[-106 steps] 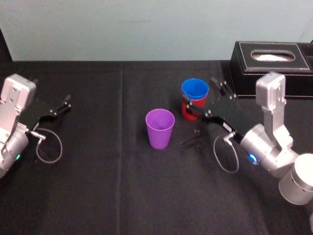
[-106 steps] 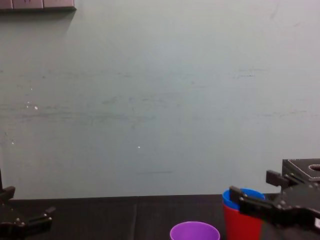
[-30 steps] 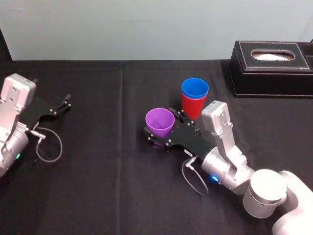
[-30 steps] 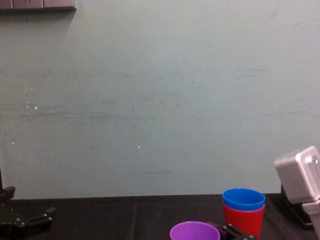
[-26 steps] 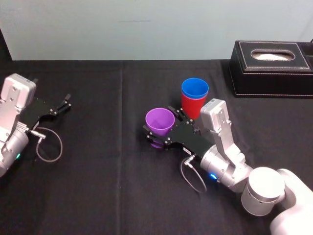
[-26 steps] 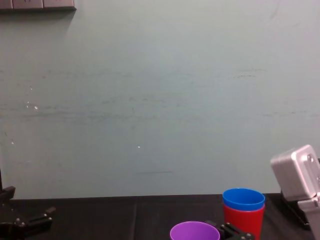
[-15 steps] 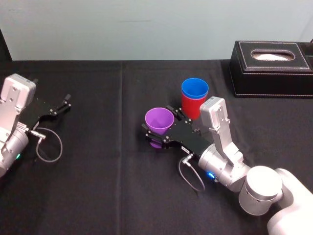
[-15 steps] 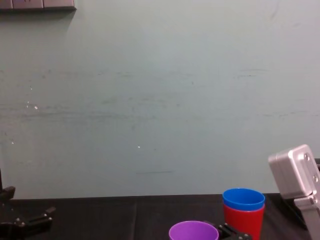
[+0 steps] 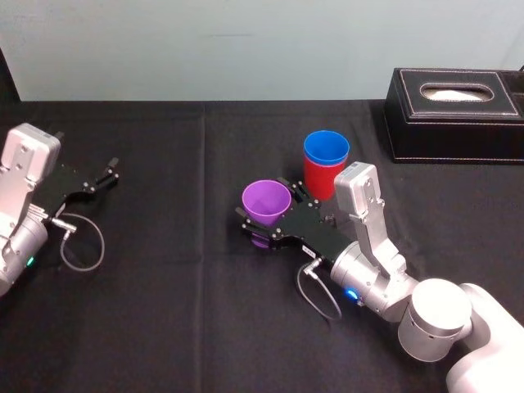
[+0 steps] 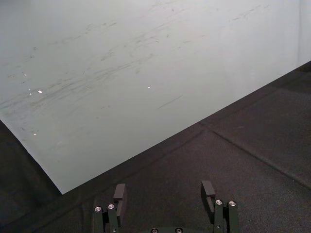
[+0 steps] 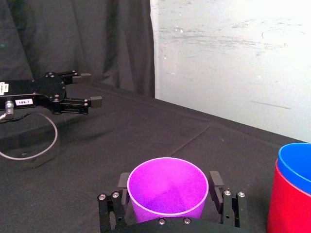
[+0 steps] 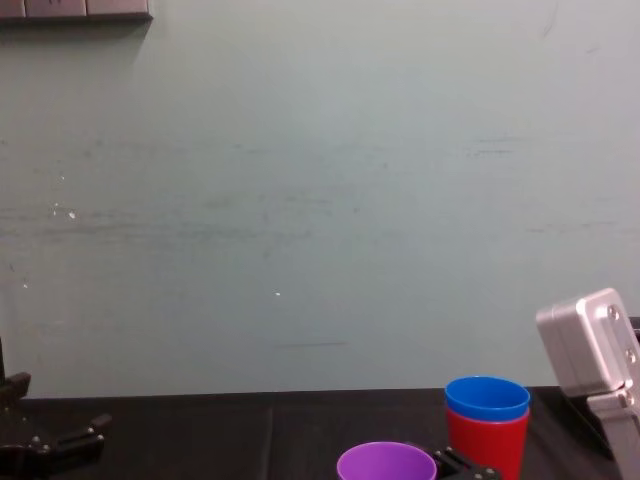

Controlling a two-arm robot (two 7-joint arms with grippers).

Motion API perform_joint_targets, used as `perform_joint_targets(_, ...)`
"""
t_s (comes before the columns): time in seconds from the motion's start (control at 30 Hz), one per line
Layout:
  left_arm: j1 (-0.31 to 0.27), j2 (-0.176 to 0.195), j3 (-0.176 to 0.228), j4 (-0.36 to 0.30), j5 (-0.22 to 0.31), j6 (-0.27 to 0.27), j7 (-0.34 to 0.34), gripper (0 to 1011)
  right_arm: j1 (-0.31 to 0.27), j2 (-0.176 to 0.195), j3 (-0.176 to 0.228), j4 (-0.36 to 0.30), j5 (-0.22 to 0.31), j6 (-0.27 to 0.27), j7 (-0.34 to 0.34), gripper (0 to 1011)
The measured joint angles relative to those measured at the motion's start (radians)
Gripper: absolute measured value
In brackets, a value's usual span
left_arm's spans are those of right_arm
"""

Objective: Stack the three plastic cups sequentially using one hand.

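The purple cup stands upright at the table's middle, its mouth up. My right gripper is held level above the cloth with its jaws open around this cup, one finger on each side just outside the rim. Right behind it, the blue cup sits nested in the red cup, both upright; the stack is beside my right wrist. My left gripper rests open at the far left, nothing between its fingers.
A black box with white stitching stands at the back right corner. Black cloth covers the table. A pale wall runs along the far edge. A grey cable loops from each wrist onto the cloth.
The right arm has left the red and blue stack and come to the purple cup, its open jaws now around it. Over the last second it and the cup crept slightly left.
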Motion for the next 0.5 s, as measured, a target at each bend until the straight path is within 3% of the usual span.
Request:
perform_joint_targets(0.23,0.0,0.0,0.0,0.0,0.0,0.0,0.0,1005,0.0,0.0,0.0,0.0,0.0,0.0,0.001,948)
perform_joint_targets(0.37,0.0,0.0,0.0,0.0,0.0,0.0,0.0,1005,0.0,0.0,0.0,0.0,0.0,0.0,0.001,821)
perform_joint_targets(0.5,0.0,0.0,0.0,0.0,0.0,0.0,0.0,1004,0.0,0.0,0.0,0.0,0.0,-0.001,0.001,785)
